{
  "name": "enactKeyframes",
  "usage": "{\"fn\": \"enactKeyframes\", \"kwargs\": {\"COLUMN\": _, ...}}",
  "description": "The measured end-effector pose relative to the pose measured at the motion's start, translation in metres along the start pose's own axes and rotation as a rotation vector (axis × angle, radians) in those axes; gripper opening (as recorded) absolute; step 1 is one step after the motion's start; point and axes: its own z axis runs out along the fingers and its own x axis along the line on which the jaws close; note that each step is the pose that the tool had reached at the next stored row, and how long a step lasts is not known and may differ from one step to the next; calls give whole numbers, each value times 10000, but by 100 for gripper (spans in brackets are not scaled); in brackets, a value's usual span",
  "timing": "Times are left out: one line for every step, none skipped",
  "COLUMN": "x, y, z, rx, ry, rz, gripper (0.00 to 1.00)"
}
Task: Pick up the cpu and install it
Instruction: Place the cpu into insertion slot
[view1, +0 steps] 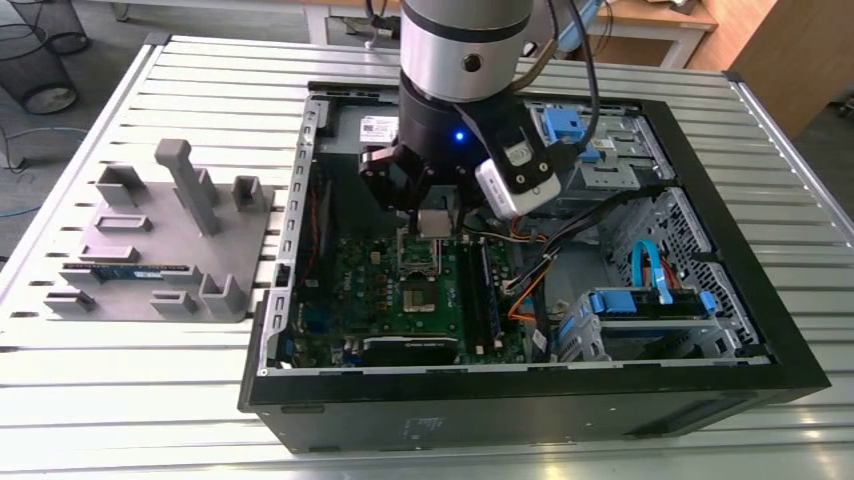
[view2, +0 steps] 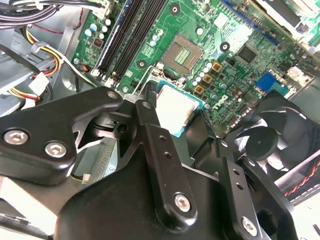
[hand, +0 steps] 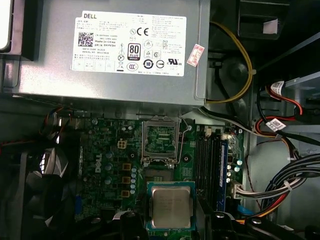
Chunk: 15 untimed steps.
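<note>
The cpu (hand: 171, 206), a small square chip with a silvery top and green edge, hangs above the green motherboard (view1: 387, 310) inside the open computer case. My gripper (hand: 171, 219) is shut on it, with black fingers (view2: 146, 116) on two opposite sides. In the second wrist view the cpu (view2: 176, 106) sits just short of the open socket (view2: 183, 52), whose metal frame is raised. The first wrist view shows the socket (hand: 160, 141) a little beyond the chip. In the exterior view the gripper (view1: 434, 226) is still well above the board and the socket (view1: 422, 268).
The grey power supply (hand: 115, 50) fills the case wall beyond the socket. Memory slots (hand: 212, 165) and bundled cables (hand: 280, 185) lie to one side, a black fan (view2: 272, 142) to the other. A grey holder (view1: 160, 250) stands on the slatted table at the exterior view's left.
</note>
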Motion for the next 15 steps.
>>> {"fn": "enactKeyframes", "kwargs": {"x": 0, "y": 0, "z": 2, "rx": 27, "ry": 2, "rz": -1, "gripper": 47}}
{"fn": "enactKeyframes", "kwargs": {"x": 0, "y": 0, "z": 7, "rx": 54, "ry": 4, "rz": -1, "gripper": 47}}
{"fn": "enactKeyframes", "kwargs": {"x": 1, "y": 0, "z": 10, "rx": 92, "ry": 6, "rz": 1, "gripper": 47}}
{"fn": "enactKeyframes", "kwargs": {"x": 0, "y": 0, "z": 15, "rx": 113, "ry": 8, "rz": 2, "gripper": 47}}
{"fn": "enactKeyframes", "kwargs": {"x": 1, "y": -1, "z": 22, "rx": 115, "ry": 9, "rz": 3, "gripper": 47}}
{"fn": "enactKeyframes", "kwargs": {"x": 1, "y": -1, "z": 33, "rx": 116, "ry": 8, "rz": 5, "gripper": 47}}
{"fn": "enactKeyframes", "kwargs": {"x": 1, "y": -2, "z": 45, "rx": 119, "ry": 8, "rz": 7, "gripper": 47}}
{"fn": "enactKeyframes", "kwargs": {"x": 2, "y": -2, "z": 61, "rx": 124, "ry": 8, "rz": 9, "gripper": 47}}
{"fn": "enactKeyframes", "kwargs": {"x": 2, "y": -3, "z": 77, "rx": 130, "ry": 9, "rz": 11, "gripper": 47}}
{"fn": "enactKeyframes", "kwargs": {"x": 3, "y": -3, "z": 93, "rx": 136, "ry": 8, "rz": 12, "gripper": 47}}
{"fn": "enactKeyframes", "kwargs": {"x": 6, "y": -3, "z": 103, "rx": 151, "ry": 7, "rz": 15, "gripper": 47}}
{"fn": "enactKeyframes", "kwargs": {"x": 11, "y": -3, "z": 113, "rx": 161, "ry": 1, "rz": 14, "gripper": 47}}
{"fn": "enactKeyframes", "kwargs": {"x": 16, "y": -3, "z": 122, "rx": 163, "ry": -12, "rz": 11, "gripper": 47}}
{"fn": "enactKeyframes", "kwargs": {"x": 21, "y": -4, "z": 133, "rx": 165, "ry": -23, "rz": 11, "gripper": 47}}
{"fn": "enactKeyframes", "kwargs": {"x": 26, "y": -4, "z": 147, "rx": 165, "ry": -34, "rz": 11, "gripper": 47}}
